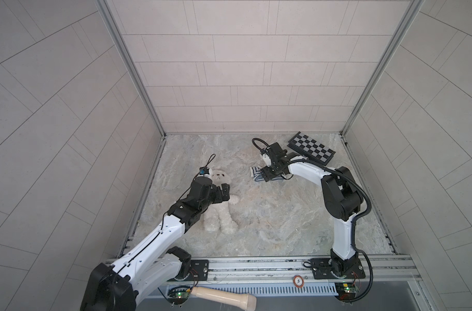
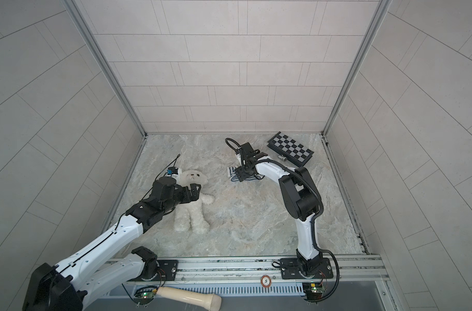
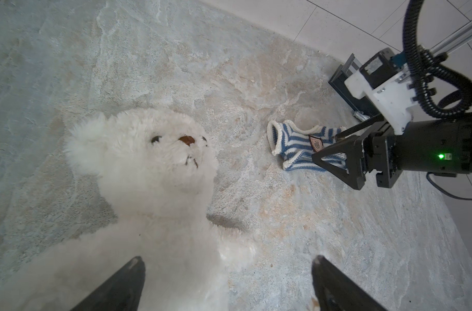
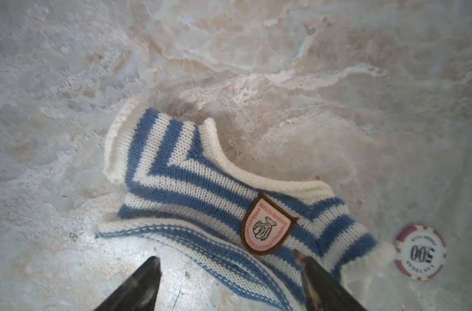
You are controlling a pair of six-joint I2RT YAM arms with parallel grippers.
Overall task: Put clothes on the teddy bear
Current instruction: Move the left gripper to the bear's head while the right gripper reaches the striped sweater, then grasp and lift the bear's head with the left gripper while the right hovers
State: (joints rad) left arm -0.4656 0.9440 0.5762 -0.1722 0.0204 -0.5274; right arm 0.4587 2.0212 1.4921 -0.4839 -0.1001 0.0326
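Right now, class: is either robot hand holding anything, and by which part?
Nothing is held yet. The left hand hangs open above the teddy bear's chest; the right hand stands open astride the striped shirt's edge.

teddy bear (image 1: 219, 214): fluffy cream-white plush, dark bead eyes, brown nose, undressed, flat on its back left of centre on the marbled tabletop (image 1: 278, 220), head toward the back wall (image 1: 243, 80).

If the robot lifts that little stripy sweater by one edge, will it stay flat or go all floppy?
Probably floppy: the stripy sweater is soft knit, already rumpled on the table, so it should droop from wherever it's pinched. It's likely very light, being small and thin. The bumpy yarn probably won't slip much.
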